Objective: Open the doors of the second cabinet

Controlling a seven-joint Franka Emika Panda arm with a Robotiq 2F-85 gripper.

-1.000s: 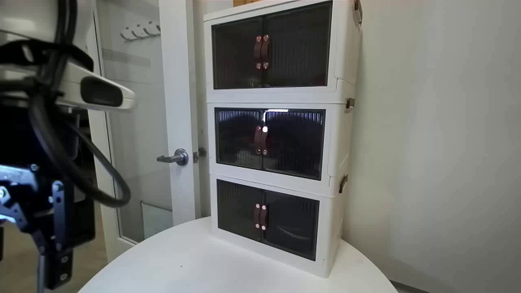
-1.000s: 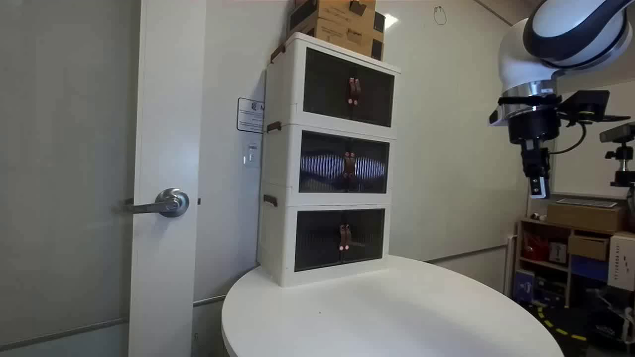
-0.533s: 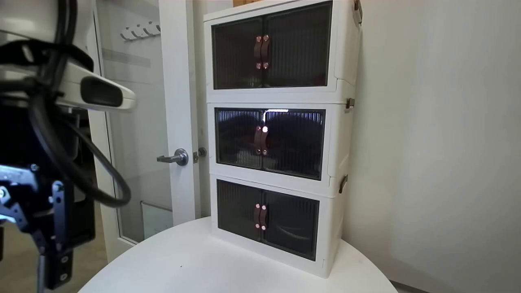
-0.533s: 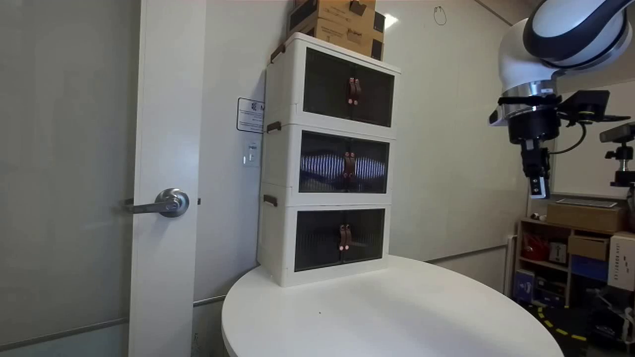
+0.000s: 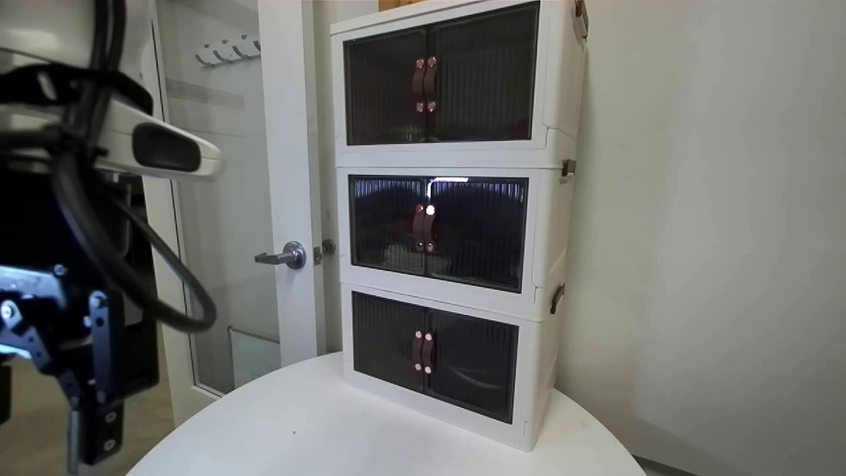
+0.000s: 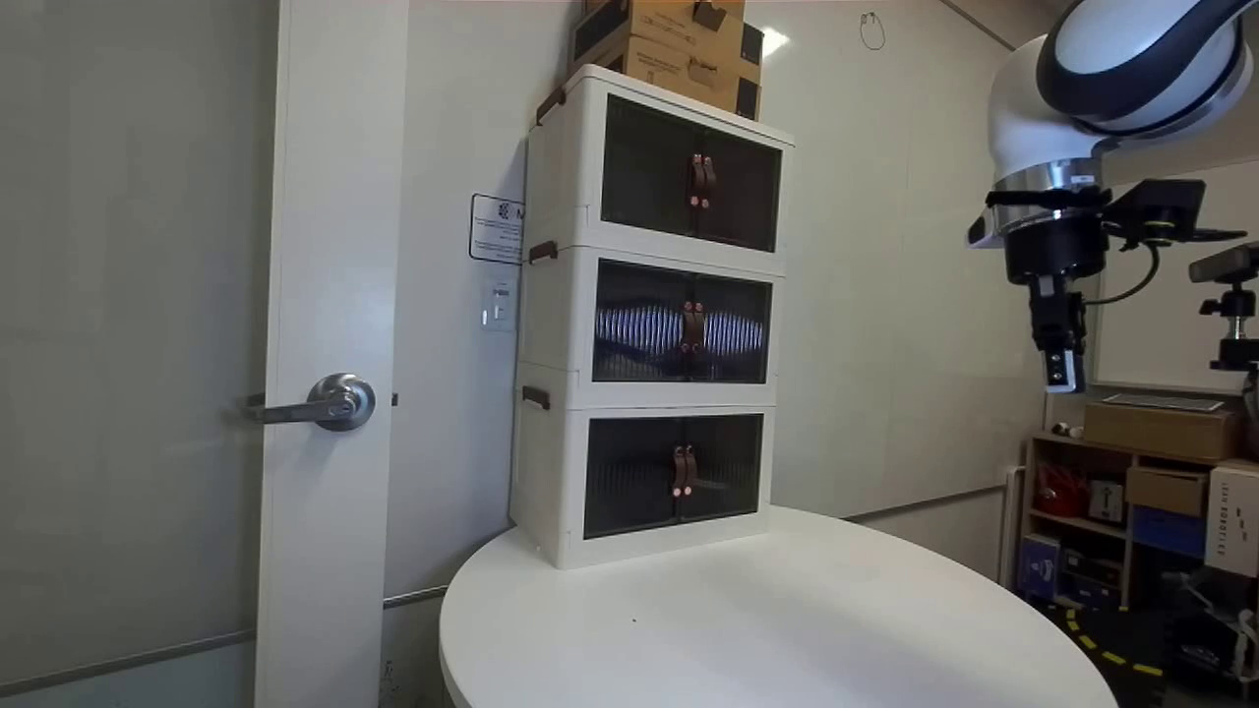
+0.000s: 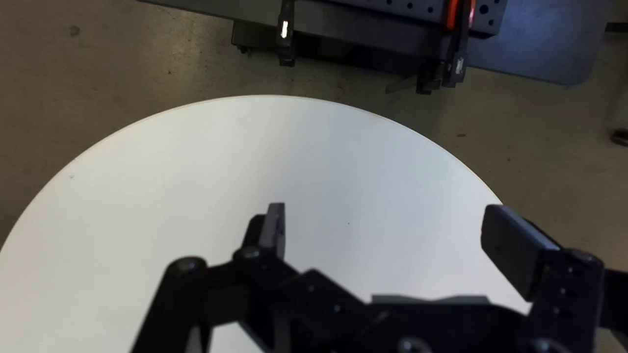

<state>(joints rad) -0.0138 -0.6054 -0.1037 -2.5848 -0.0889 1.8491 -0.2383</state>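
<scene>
Both exterior views show the second cabinet point(image 5: 552, 225) point(image 6: 546, 320), the middle tier of a white three-tier stack. Its two dark ribbed doors point(image 5: 482, 244) point(image 6: 639, 344) are closed flush, with brown strap handles point(image 5: 423, 228) point(image 6: 693, 326) side by side at the centre seam. Something reddish shows dimly behind the panels. My gripper point(image 7: 385, 223) is open, its fingers wide apart over the white table with nothing between them. In an exterior view the gripper point(image 6: 1064, 372) hangs pointing down, well away from the doors. The wrist view holds no part of the cabinet.
Matching closed tiers sit above point(image 5: 482, 76) and below point(image 5: 472, 360) the middle one. Cardboard boxes point(image 6: 689, 59) rest on top. The stack stands on a round white table point(image 6: 787, 610) against a wall. A door with a lever handle point(image 6: 341, 401) is close by.
My gripper has shifted very slightly, rightward and up in an exterior view, between half a second ago and now. The cabinet and its doors look the same.
</scene>
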